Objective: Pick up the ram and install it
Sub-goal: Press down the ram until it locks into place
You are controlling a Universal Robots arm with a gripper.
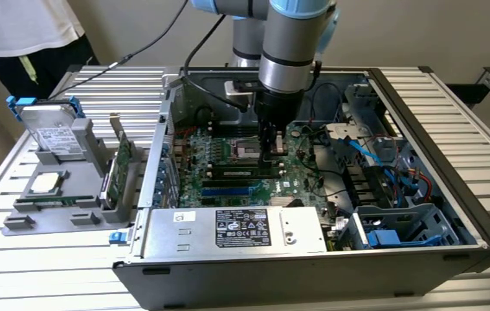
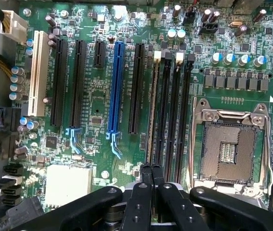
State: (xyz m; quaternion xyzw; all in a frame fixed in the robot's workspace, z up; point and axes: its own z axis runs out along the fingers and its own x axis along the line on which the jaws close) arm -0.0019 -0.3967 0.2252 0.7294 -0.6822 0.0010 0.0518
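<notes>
At the centre of the exterior view, inside the open computer case (image 1: 296, 282), the gripper (image 1: 269, 150) is hanging over the motherboard (image 1: 219, 181), jaws pressed together directly above the ram (image 2: 153, 110), which is apparently standing edge-on in a memory slot near the processor socket (image 2: 230, 149), probably aligned for seating.

Matt black plastic pincer (image 2: 151, 169), glossy green motherboard (image 2: 102, 96), ribbed bare-metal table (image 1: 55, 272).

arm (image 1: 290, 45) cut off above, person (image 1: 24, 26) cropped, fingers (image 2: 140, 202) cut off at base, label (image 1: 245, 228) text unreadable
</notes>
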